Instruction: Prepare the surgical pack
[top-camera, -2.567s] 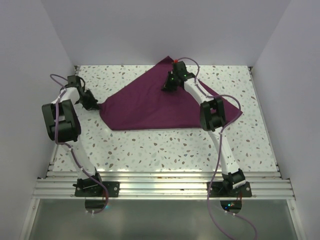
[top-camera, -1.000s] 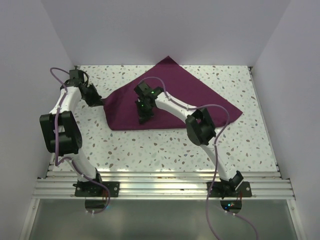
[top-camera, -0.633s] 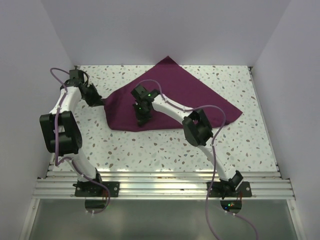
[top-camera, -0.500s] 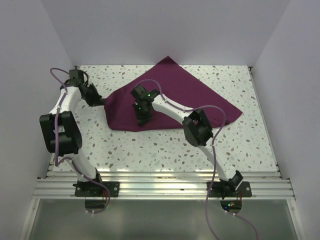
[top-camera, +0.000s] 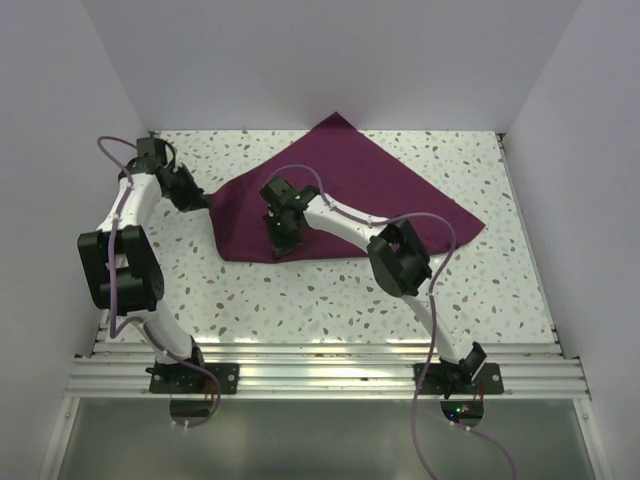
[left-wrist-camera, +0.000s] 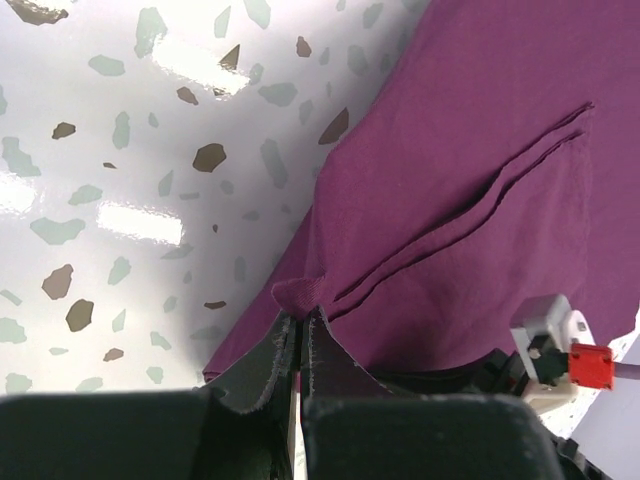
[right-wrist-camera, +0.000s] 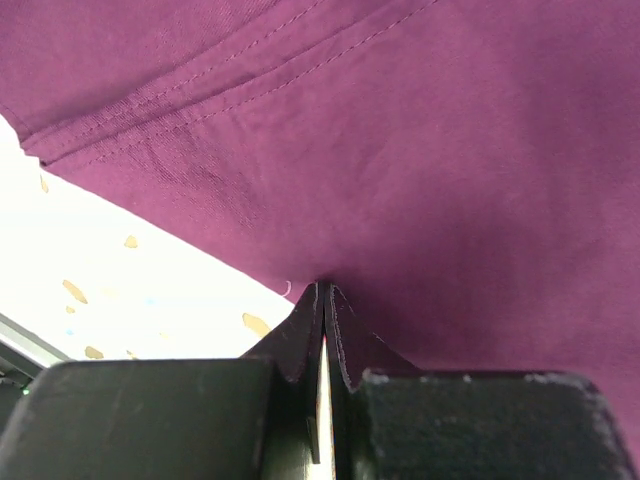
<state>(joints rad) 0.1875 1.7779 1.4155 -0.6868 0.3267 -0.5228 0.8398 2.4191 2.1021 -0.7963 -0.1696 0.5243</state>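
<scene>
Left side: left gripper (top-camera: 192, 196) is raised, holding up the left point of the cloth (top-camera: 372, 190). In the left wrist view its fingers (left-wrist-camera: 268, 352) are pressed together with no gap, nipping a small puckered tuck at the cloth's (left-wrist-camera: 470, 150) edge. Speckled table (left-wrist-camera: 120, 150) is bare just left of that edge.

Centre: plum-purple cloth lies on the table (top-camera: 300, 300) with its left end lifted, roughly triangular. One point lies toward the back wall, one at the left and one at the right, with the long straight edge facing the arms. The left wrist view shows stitched hem lines running across it, so it is folded over itself. Layer count is hard to tell, at least two.

Right of centre: right arm reaches across the cloth, and the right gripper (top-camera: 279, 238) is down near the front edge, left of middle. In the right wrist view the gripper (right-wrist-camera: 322, 298) is closed to a hairline slit, tips pinching the cloth (right-wrist-camera: 400, 130) at its edge, with the table (right-wrist-camera: 100, 230) beside it.
</scene>
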